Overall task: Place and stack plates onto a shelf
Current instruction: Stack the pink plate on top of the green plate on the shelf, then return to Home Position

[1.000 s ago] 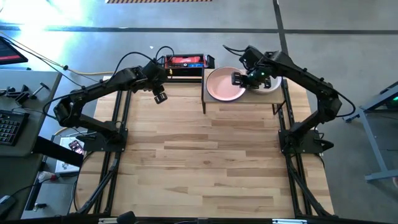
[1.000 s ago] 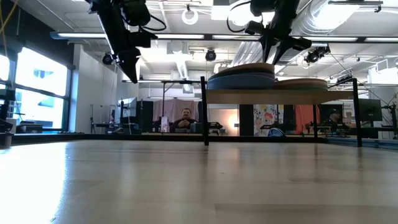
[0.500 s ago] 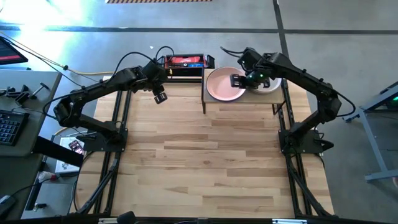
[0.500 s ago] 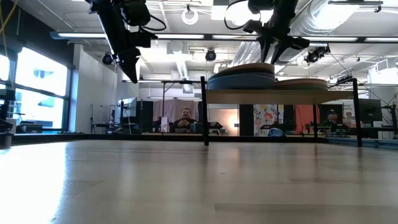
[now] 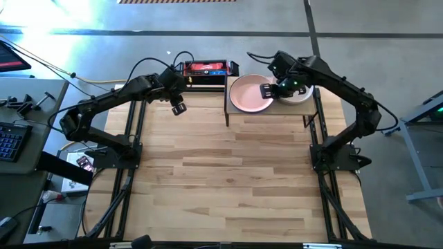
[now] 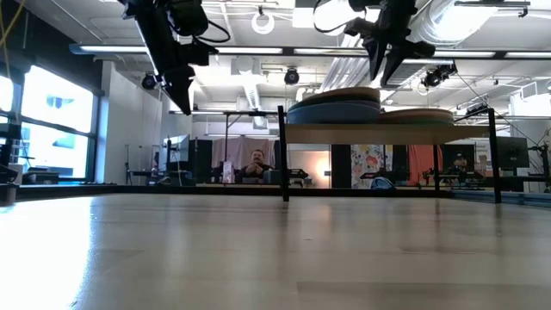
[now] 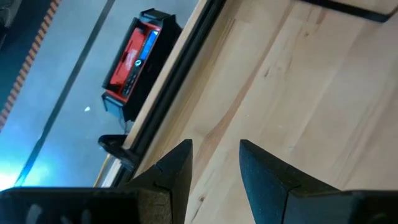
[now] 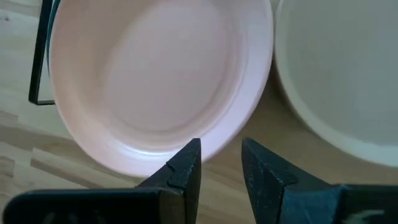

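Observation:
The shelf stands at the table's far edge and bears two stacks of plates. The left stack is taller and has a pink plate on top, which also shows in the right wrist view. The right stack has a beige plate on top, which also shows in the right wrist view. My right gripper hovers above the gap between the stacks; it is empty, and its fingers are partly open. My left gripper waits above the table's far left, open and empty.
A red-and-black box lies beyond the table's far edge, left of the shelf. The wooden tabletop stretches in front of the shelf. A person sits in the room far behind the table.
My right gripper has shifted slightly toward the table's right above the shelf and turned a little. The plates have stayed where they were.

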`<state>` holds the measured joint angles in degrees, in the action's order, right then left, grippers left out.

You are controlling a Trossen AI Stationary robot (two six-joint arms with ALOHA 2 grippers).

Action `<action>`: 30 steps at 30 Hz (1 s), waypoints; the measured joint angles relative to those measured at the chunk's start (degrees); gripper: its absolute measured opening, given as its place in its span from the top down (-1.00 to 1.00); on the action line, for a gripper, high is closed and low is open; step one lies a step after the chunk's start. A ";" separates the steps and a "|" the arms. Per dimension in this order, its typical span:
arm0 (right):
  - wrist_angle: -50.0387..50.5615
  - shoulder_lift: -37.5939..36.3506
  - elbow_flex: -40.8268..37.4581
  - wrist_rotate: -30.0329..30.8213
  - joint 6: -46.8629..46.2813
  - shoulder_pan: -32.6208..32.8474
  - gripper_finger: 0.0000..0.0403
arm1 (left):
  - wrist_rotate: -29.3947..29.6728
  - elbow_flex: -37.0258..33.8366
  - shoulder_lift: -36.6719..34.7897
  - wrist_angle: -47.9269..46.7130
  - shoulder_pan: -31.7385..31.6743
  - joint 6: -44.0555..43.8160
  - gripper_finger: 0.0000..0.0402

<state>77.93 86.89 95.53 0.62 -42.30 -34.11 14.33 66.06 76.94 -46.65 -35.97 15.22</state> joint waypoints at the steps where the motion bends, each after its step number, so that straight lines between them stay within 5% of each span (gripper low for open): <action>1: -0.01 0.00 0.00 0.27 0.21 0.00 0.53 | -0.59 0.00 -0.01 0.08 0.00 0.00 0.39; 16: -4.98 0.07 -6.02 -0.26 -0.39 1.66 0.53 | -2.23 0.00 0.01 0.24 -0.01 -0.02 0.39; 30: -2.66 0.07 -3.01 -1.09 -0.75 1.44 0.53 | -2.21 0.02 0.00 -0.28 -0.01 0.90 0.39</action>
<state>75.26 86.96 92.51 -0.47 -43.06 -32.67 12.12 66.08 76.94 -46.93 -35.99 16.12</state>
